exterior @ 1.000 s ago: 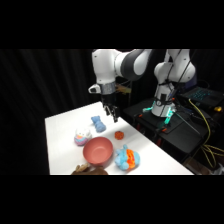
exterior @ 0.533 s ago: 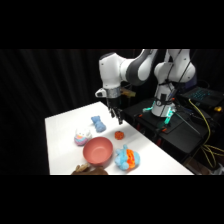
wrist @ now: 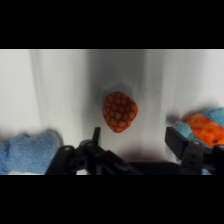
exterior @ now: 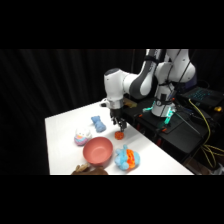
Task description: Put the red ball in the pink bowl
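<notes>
— Red ball [wrist: 119, 111] sits on the white table [exterior: 65, 130], right?
— Yes, right under the gripper [exterior: 120, 127]. Its fingers [wrist: 178, 141] are wide apart, touching nothing.
— And the pink bowl [exterior: 97, 151]?
— Close by, beside a blue toy [exterior: 126, 158].

You had the gripper [exterior: 120, 126] directly above the red ball [exterior: 119, 135], fingers spread either side of it. The pink bowl [exterior: 97, 151] sat nearer the camera, between a round toy [exterior: 82, 135] and a plush toy [exterior: 126, 158].
</notes>
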Robot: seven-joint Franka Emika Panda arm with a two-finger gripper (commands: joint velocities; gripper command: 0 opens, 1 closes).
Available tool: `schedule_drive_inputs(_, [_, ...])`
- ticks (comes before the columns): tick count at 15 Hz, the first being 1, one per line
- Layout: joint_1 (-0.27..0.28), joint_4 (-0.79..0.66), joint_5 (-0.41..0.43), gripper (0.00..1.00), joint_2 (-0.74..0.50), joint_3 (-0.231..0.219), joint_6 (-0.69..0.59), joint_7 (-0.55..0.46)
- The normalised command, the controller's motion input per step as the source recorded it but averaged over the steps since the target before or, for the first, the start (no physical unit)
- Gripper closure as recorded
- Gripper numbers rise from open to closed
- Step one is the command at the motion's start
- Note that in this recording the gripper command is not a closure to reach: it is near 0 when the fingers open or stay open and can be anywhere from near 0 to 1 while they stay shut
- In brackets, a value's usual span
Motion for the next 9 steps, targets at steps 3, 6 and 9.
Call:
schedule_drive_inputs(3, [-0.027, 0.12, 0.173, 0.0, 0.28, 0.104, 0.22, -0.23])
schedule_drive_inputs(6, [-0.086, 0.08, 0.197, 0.0, 0.2, 0.134, 0.15, -0.27])
schedule_drive_inputs(9, [-0.141, 0.08, 0.174, 0.0, 0.15, 0.126, 0.11, -0.28])
